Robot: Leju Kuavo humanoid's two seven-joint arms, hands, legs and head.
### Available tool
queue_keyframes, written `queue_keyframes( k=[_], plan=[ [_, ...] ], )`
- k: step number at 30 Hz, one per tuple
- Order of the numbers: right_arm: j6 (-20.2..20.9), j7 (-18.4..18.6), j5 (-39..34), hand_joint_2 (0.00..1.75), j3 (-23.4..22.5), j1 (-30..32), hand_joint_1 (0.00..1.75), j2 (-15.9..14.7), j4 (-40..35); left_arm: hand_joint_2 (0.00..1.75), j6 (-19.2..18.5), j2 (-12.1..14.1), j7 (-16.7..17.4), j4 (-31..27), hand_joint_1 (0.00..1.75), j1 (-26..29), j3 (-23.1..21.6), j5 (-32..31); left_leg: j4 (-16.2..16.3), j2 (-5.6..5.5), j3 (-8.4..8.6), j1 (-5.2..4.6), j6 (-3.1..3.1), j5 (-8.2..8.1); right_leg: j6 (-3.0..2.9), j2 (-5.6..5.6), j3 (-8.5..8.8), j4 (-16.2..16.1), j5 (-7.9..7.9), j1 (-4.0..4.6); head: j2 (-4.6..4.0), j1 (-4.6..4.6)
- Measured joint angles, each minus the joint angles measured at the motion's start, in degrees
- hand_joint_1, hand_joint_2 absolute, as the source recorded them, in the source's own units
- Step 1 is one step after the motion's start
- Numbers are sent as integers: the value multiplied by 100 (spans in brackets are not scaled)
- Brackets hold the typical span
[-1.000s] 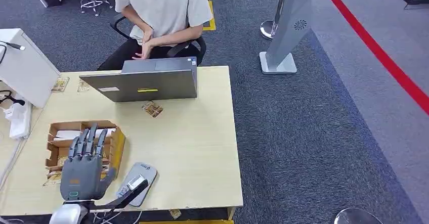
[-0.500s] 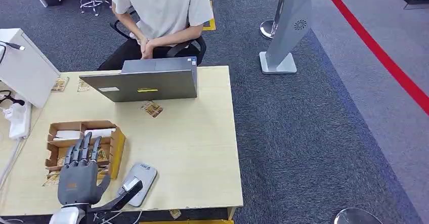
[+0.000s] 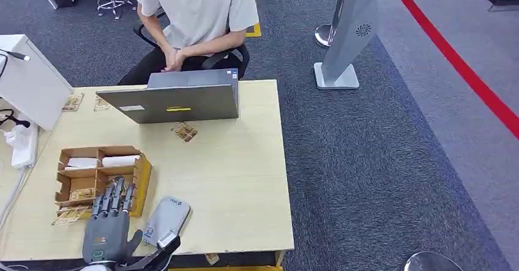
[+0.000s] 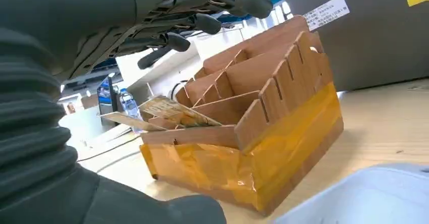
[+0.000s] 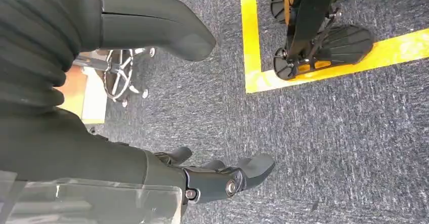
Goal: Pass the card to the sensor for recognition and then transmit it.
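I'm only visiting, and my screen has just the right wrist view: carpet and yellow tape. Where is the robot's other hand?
Observer: The left hand is over the near edge of a wooden table, fingers spread and pointing toward a cardboard organizer.
Operator: Is it holding a card?
Observer: No. It holds nothing, and the cards lie in the organizer's nearest compartment.
Operator: And the sensor?
Observer: A grey reader lies flat on the table, beside the hand on its thumb side.
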Motion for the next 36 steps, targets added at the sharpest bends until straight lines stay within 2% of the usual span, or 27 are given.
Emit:
queue_keyframes(
  k=[9,18,26,29,36],
  plan=[
    [33,-50,15,175,0,0,0,0,0,175,22,-2,-11,11,0,-4,-9,0,0,0,0,0,0,0,0,0,0,0,0,0,0,0],
    [63,-7,50,175,9,-1,0,0,0,175,190,236,628,50,0,-149,-4,0,0,0,1,1,-1,1,0,0,0,1,0,1,0,0],
    [68,-7,50,175,11,-1,0,0,0,175,225,649,1515,50,0,-239,-81,0,0,1,1,1,0,1,0,1,0,1,0,1,0,0],
    [68,-4,52,175,13,-3,0,0,0,175,225,765,1622,20,0,-238,-94,0,0,0,0,0,0,0,0,1,0,0,0,0,0,0],
    [79,-11,52,175,13,-1,0,2,0,175,208,887,1637,-31,0,-235,-94,0,0,0,0,0,0,0,0,0,0,0,0,0,0,0]
  ],
)
